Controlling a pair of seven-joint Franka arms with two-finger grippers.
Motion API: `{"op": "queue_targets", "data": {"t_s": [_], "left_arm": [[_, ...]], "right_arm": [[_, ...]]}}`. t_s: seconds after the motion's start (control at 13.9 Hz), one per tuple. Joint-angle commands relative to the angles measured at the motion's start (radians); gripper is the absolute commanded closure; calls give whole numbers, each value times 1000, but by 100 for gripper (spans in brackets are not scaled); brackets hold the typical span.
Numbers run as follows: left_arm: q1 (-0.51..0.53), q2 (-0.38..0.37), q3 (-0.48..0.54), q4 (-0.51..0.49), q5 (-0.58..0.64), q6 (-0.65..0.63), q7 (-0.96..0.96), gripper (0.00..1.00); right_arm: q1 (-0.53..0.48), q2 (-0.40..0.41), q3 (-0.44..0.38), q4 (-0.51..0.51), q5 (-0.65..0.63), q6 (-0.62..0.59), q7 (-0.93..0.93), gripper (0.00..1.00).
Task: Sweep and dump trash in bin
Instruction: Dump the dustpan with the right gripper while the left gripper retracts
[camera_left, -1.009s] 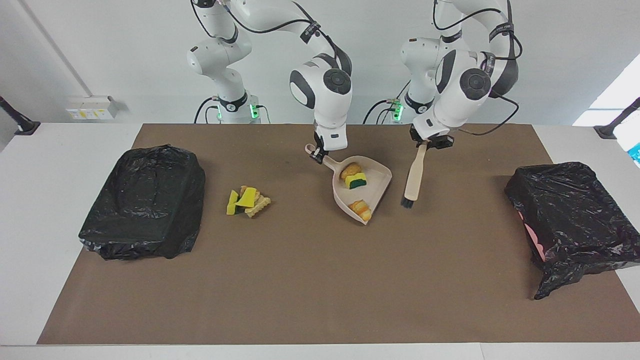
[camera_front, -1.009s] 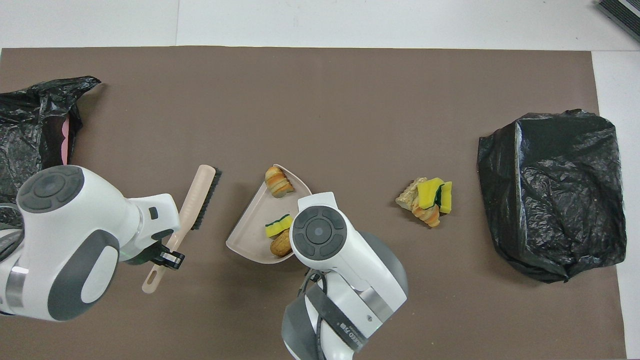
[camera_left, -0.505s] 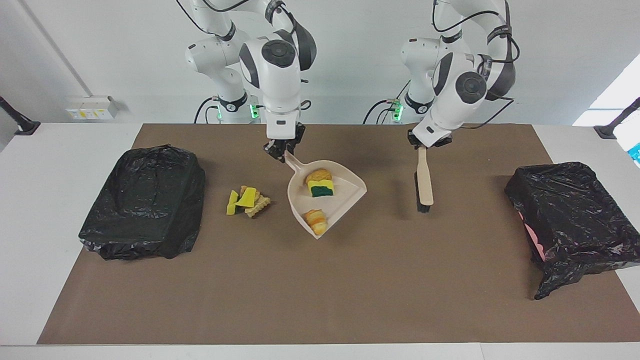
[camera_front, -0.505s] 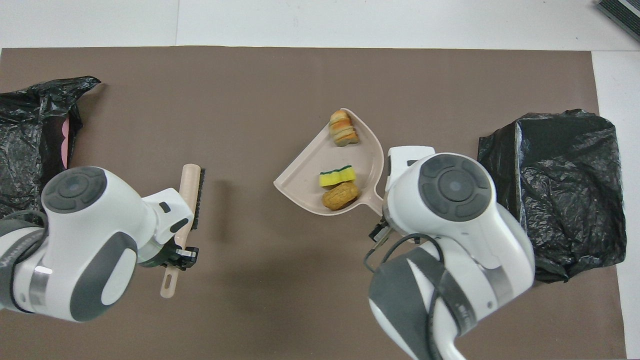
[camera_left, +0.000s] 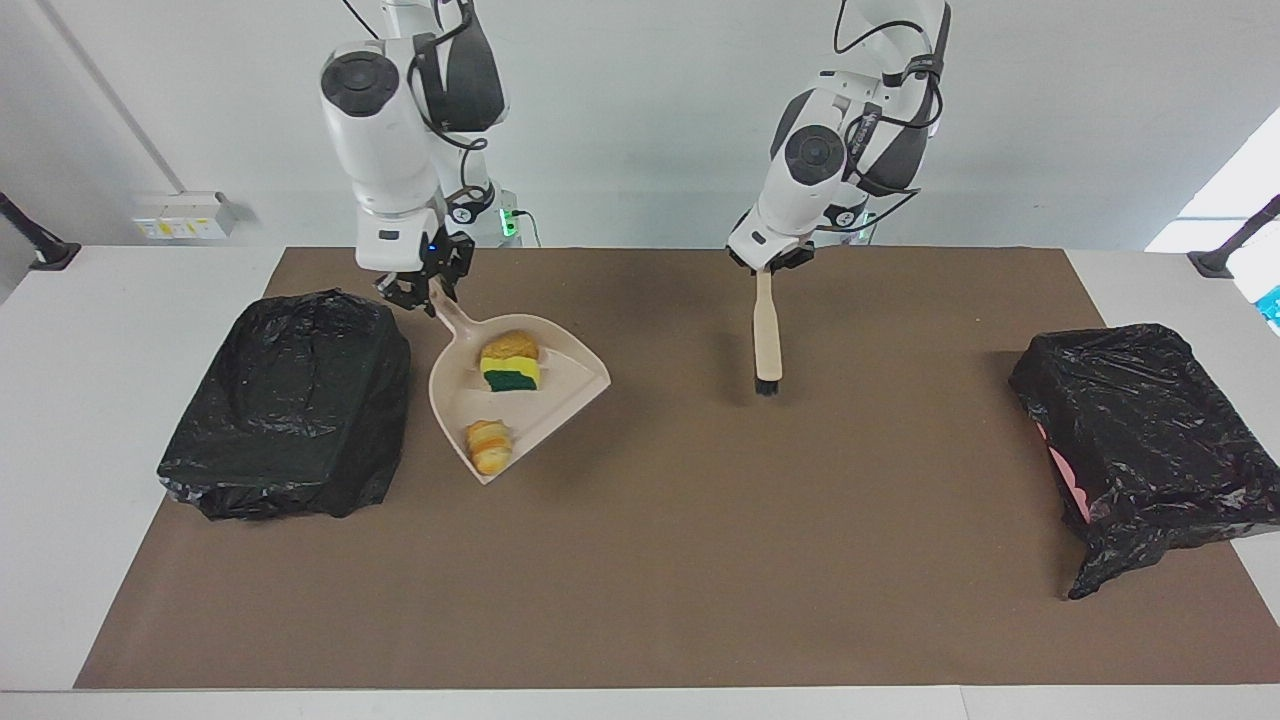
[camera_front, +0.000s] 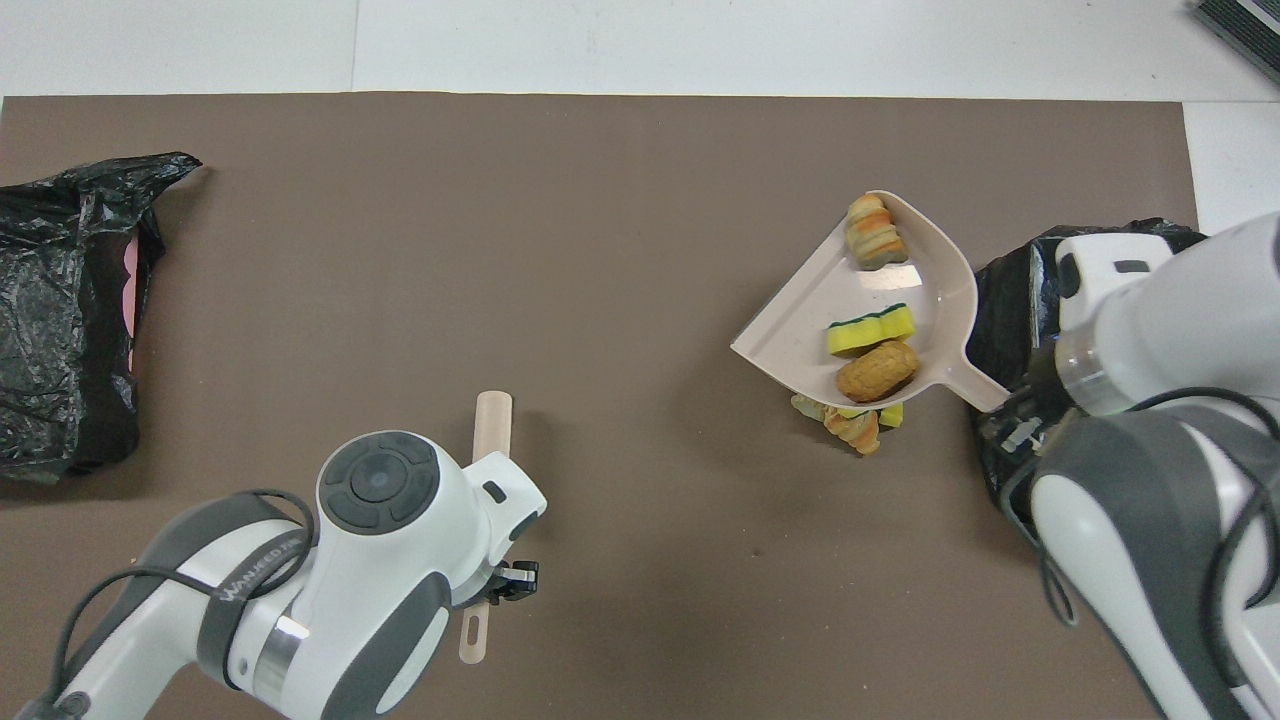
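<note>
Beside the black-bagged bin (camera_left: 285, 405), we find right jaws clamping the loaded dustpan (camera_left: 520, 395); left jaws grip the brush (camera_left: 766, 335). Dumping follows: tip toward nine o'clock.

- You will find one partly readable marking: white capital lettering on the black strap (camera_front: 255, 578) that binds the cable to the left arm (camera_front: 380, 560), seen in the overhead view. It appears to begin "WANKE"; the letters after that curl round the arm and cannot be made out.
- A second strap (camera_left: 917, 68), high on the same arm in the facing view, also carries white lettering. It is too small for you to read.
- The wall box (camera_left: 180, 215) at the right arm's end of the table has a yellow and white label. You cannot read its print.
</note>
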Motion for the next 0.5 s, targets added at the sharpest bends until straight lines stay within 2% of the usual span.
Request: {"op": "queue_targets", "data": {"t_s": [0.0,0.14,0.29,0.36,0.43], "left_arm": [[-104,-27,16,-97,-61,127,-64,100],[-109,-20,15,-151,-96,224,-81,100],[-124,-14,16,-177,-141,269,-84,100],[-124,-14,16,-176,-142,270,-84,88],[-121,-11,19,-168,-142,264,-82,48]], "right_arm": [[-164,-26,12,0,-28,-28,-262,100],[-308,-27,12,0,-49,-7,-506,100],[-402,-30,14,-2,-104,37,-638,100],[-431,-30,14,-2,-138,73,-692,100],[-454,-29,12,-2,-173,106,-737,100]]}}
